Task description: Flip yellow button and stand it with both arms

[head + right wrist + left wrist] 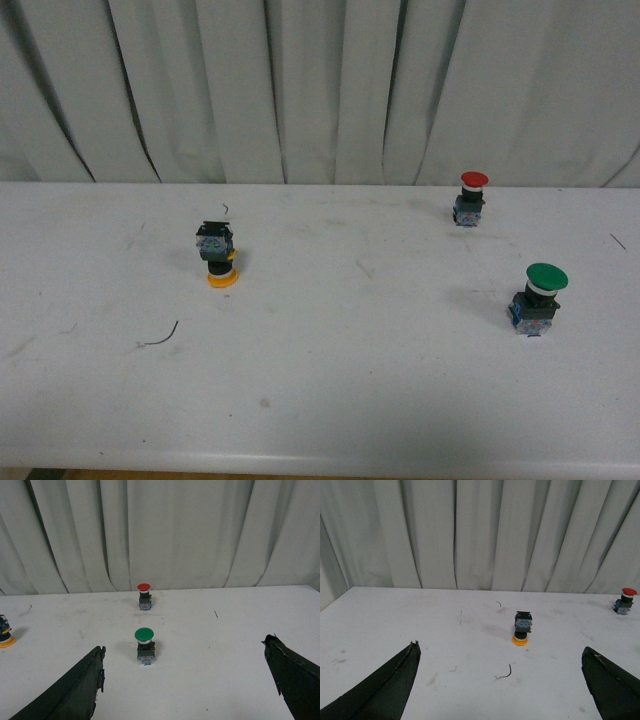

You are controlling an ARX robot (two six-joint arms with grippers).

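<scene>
The yellow button (218, 255) stood upside down on the white bench (350, 410). Its orange-yellow cap was flat on the surface and its bluish contact block was on top. In the front view we found it on the left part of the bench, with a short curl of dark wire (160, 336) lying nearer the front edge.

The red button (472, 197) stood cap-up far to the right, near the grey curtain (300, 80). The green button (540, 297) stood cap-up closer to us on that side. All three were well apart.

Neither arm showed in the front view. By its wrist camera, the left gripper (501, 648) had its fingers spread wide and held nothing, with the yellow button ahead of it and clear of both tips. The right gripper (185, 645) was likewise spread and empty, and faced the green button.
</scene>
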